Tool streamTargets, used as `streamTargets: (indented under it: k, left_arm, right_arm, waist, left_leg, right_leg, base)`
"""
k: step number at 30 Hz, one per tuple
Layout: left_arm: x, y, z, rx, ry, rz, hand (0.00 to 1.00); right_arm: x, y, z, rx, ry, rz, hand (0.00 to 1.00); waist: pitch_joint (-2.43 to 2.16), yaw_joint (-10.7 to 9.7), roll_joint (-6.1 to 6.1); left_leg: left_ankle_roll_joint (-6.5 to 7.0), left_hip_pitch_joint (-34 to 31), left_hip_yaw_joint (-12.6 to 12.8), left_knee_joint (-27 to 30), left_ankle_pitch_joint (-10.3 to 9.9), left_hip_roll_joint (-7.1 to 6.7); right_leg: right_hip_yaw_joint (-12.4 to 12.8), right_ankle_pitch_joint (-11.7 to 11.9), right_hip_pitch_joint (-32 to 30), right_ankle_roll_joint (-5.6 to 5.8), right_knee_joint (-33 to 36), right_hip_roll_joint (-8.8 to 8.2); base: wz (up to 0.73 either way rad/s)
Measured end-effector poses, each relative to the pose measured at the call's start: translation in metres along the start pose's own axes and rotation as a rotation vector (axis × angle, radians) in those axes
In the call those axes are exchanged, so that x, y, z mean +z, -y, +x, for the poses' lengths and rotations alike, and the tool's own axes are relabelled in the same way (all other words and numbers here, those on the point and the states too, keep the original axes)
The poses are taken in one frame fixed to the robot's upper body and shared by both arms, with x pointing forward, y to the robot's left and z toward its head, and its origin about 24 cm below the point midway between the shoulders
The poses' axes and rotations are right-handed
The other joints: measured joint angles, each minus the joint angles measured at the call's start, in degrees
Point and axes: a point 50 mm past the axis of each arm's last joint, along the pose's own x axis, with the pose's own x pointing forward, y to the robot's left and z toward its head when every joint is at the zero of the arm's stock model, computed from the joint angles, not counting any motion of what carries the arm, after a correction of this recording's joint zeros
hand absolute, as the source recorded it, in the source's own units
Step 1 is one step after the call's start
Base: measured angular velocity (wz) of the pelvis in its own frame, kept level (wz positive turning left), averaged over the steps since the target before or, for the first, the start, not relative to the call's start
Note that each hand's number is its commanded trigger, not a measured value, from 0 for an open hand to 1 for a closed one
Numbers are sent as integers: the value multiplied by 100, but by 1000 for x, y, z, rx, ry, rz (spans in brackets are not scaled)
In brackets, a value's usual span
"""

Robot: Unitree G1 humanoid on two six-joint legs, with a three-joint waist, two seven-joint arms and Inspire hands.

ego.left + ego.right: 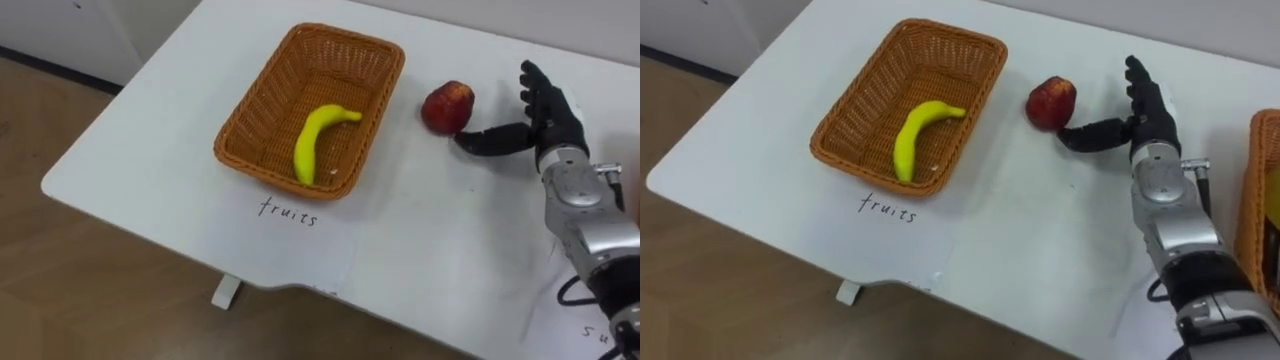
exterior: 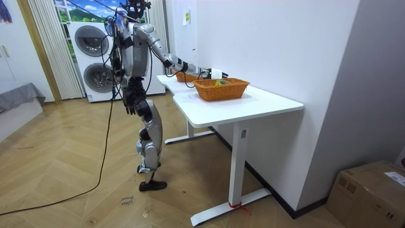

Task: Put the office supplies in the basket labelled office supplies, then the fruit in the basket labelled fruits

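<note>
Now, writing: the handwritten word "fruits" (image 1: 288, 211) sits on the tabletop (image 1: 420, 240) just in front of the fruit basket (image 1: 262, 100). More handwriting shows at the corner far right of the basket, cut off and unreadable.
Fruit basket: brown wicker, oblong, standing on the white tabletop.
Banana (image 1: 315, 140): yellow and lying inside the fruit basket, slantwise across its floor.
Apple (image 1: 447, 106): red, on the bare tabletop just right of the fruit basket, outside it.
Right hand (image 1: 548, 115): it's right of the apple, on the side away from the fruit basket.
Fingers (image 1: 530, 85): straight and fanned apart, gripping nothing. The thumb (image 1: 490, 140) reaches sideways and its tip meets the apple's lower edge, touching or all but.
Second basket (image 1: 1252, 200): wicker again, well to the right of the fruit basket.
Left hand (image 2: 129, 104): hanging by the robot's hip, well off from the fruit basket.
Robot: standing at the tabletop's long side, right arm stretched over it.
</note>
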Motion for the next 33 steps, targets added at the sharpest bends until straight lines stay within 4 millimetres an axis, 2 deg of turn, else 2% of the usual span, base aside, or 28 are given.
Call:
streamTargets:
  k: [4,8,14,23,28,33]
  left_arm:
    - [5,1,1,-5,16,16,0]
    - [14,-1,4,-4,39,17,0]
    - [22,-5,7,2,50,8,0]
    - [11,-4,8,7,9,10,0]
    - [12,-5,8,8,12,12,0]
    - [13,-5,8,14,15,13,0]
  right_arm:
    - [1,-1,0,1,11,2,0]
    - [2,-3,0,11,18,-15,0]
    - [7,-21,-3,101,53,-61,0]
    - [11,-28,-4,175,72,-71,0]
    - [13,-29,-4,189,79,-70,0]
    - [23,-33,-6,203,130,-99,0]
  waist:
    - [8,51,-25]
    - [1,154,-112]
    - [-4,133,-163]
    - [-9,120,-157]
    - [-18,135,-145]
    - [-36,133,-116]
  left_leg:
    - [0,4,66,-8,0,11]
    - [4,5,176,-48,3,15]
    - [6,0,201,-48,3,13]
    - [8,32,191,-41,5,17]
    - [9,21,196,-35,5,20]
    - [9,22,206,-35,5,21]
  right_leg:
    - [55,0,-28,0,2,7]
    - [136,-5,-150,-5,94,-19]
    - [167,-5,-150,-5,91,-24]
    - [129,-4,-95,-6,93,-20]
    - [135,-4,-99,-6,94,-24]
    - [133,-4,-92,-6,93,-22]
  base:
    - [-6]
    - [-13]
    - [-2]
    - [0]
    - [0]
    - [0]
